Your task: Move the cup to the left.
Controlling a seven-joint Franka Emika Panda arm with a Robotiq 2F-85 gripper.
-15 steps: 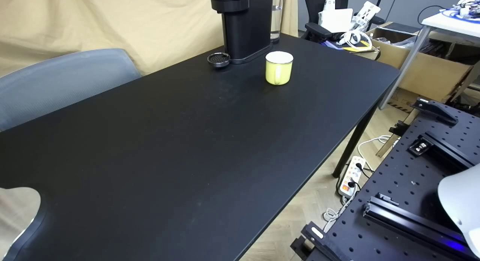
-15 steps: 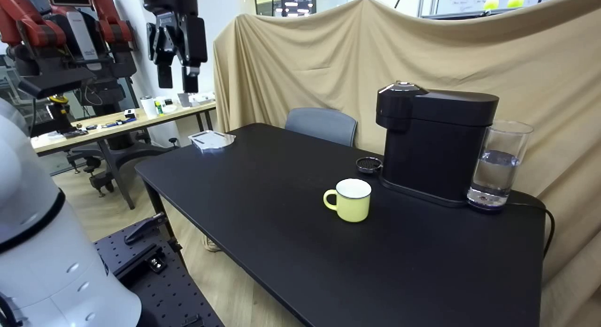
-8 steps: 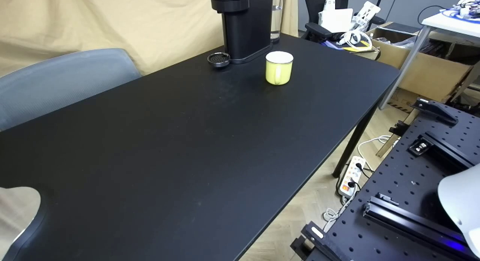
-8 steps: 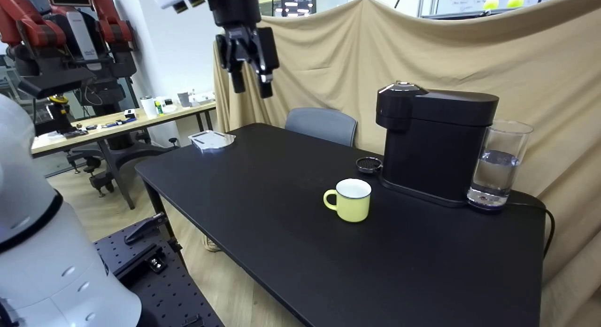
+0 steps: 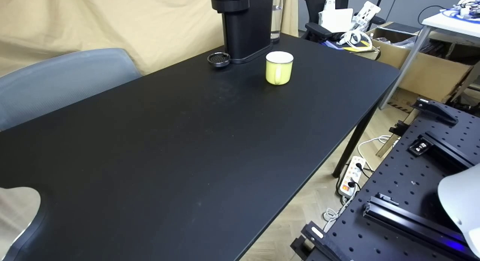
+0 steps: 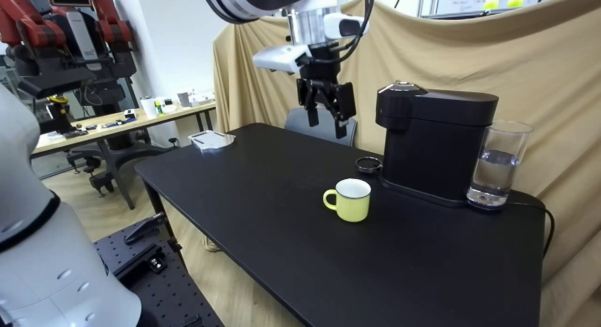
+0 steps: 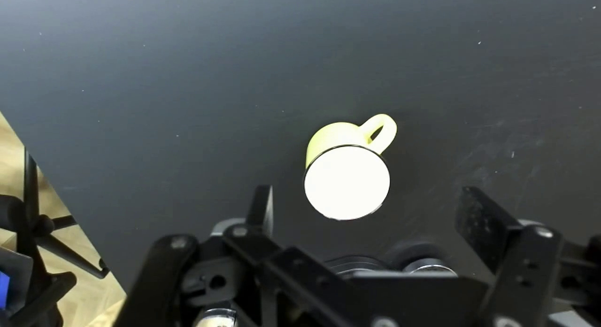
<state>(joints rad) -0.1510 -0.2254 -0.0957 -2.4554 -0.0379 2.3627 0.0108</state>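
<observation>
The yellow cup (image 6: 353,207) with a white inside and dark rim stands upright on the black table (image 6: 263,195). It also shows in an exterior view (image 5: 278,70), where the gripper is out of view. In the wrist view the cup (image 7: 334,135) lies ahead of the fingers, its handle pointing up and right. My gripper (image 6: 327,125) hangs in the air above the table, higher than the cup and apart from it. In the wrist view the gripper (image 7: 367,198) is wide open, with nothing between its pads.
A black coffee machine (image 6: 422,144) with a small round drip tray (image 6: 368,165) stands behind the cup. A glass water tank (image 6: 497,176) is at its side. A clear plate (image 6: 211,140) lies at the table's far end. A grey chair (image 6: 324,125) stands behind the table.
In an exterior view, my gripper has moved right and down, toward the cup. The cup has not moved, and the gripper has stayed open.
</observation>
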